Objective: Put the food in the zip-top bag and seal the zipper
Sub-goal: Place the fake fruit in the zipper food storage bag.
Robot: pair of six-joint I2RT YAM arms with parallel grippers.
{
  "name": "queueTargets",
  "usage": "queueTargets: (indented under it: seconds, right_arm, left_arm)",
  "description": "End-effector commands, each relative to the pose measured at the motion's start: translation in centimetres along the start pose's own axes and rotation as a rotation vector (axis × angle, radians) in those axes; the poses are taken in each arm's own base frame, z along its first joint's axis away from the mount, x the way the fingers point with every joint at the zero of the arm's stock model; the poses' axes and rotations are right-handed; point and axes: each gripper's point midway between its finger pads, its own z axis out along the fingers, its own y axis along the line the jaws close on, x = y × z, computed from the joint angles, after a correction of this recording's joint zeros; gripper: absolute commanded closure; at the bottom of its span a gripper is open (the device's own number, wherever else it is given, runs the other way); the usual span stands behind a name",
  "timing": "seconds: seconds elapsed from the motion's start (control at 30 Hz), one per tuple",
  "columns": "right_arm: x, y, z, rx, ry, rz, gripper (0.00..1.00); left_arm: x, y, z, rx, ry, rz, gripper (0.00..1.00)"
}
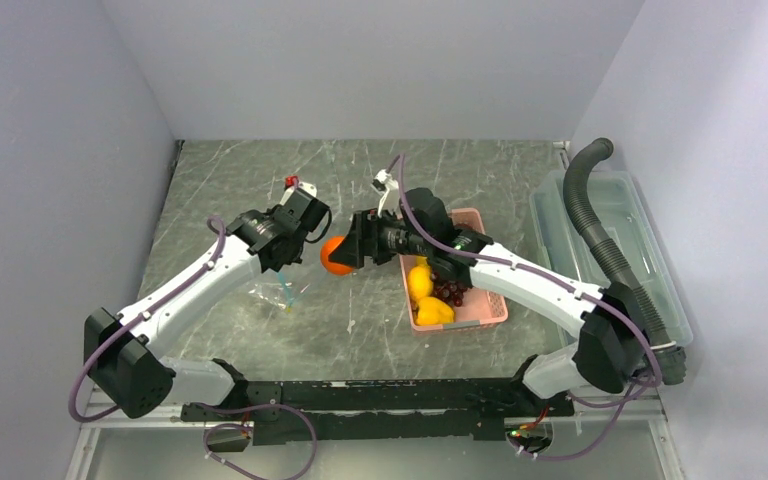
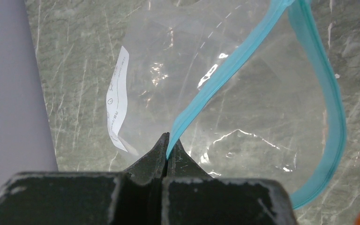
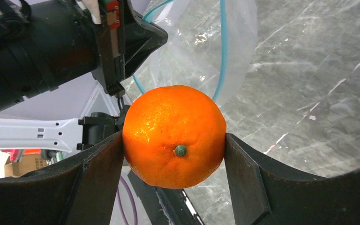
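Observation:
My right gripper (image 1: 345, 252) (image 3: 173, 145) is shut on the round orange fruit (image 1: 335, 258) (image 3: 174, 136) and holds it above the table, just right of the bag's mouth. My left gripper (image 1: 285, 262) (image 2: 168, 140) is shut on the teal zipper strip (image 2: 225, 70) of the clear zip-top bag (image 1: 278, 291) (image 2: 243, 112) and holds it up with the mouth gaping. The bag also hangs behind the orange in the right wrist view (image 3: 201, 42). Yellow pieces (image 1: 420, 282) and dark grapes (image 1: 450, 291) lie in the pink basket (image 1: 490, 310).
A rigid clear bin (image 1: 560, 235) stands at the right wall with a black ribbed hose (image 1: 600, 235) over it. Grey walls close in the left, back and right. The left arm's wrist (image 3: 51, 47) is close beside the orange.

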Motion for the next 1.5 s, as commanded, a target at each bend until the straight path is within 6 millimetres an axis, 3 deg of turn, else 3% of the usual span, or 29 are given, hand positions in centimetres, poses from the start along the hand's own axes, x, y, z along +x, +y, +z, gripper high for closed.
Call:
queueTargets:
  seconds: [0.0,0.53,0.97,1.27,1.47]
  right_arm:
    - [-2.1,2.7,0.7,-0.093,-0.065,-0.011,0.59]
    - [-1.4,4.3,2.9,-0.133,-0.059,0.032,0.60]
    - [-0.6,1.1,5.9,-0.029,-0.058,0.079,0.63]
    - [0.5,-3.2,6.7,0.193,-0.043,0.088,0.63]
    - [0.2,-2.6,7.0,0.200,-0.037,0.081,0.63]
  left_arm:
    - [-0.8,-0.2,-0.8,0.039,-0.046,-0.026,1.00]
    - [-0.9,-0.6,-0.9,0.066,-0.045,-0.027,1.00]
    - [-1.0,-0.6,-1.2,0.081,-0.058,-0.036,1.00]
    - [-1.3,-0.6,-1.6,0.095,-0.076,-0.046,1.00]
    - [-1.3,-0.7,-1.5,0.098,-0.073,-0.043,1.00]
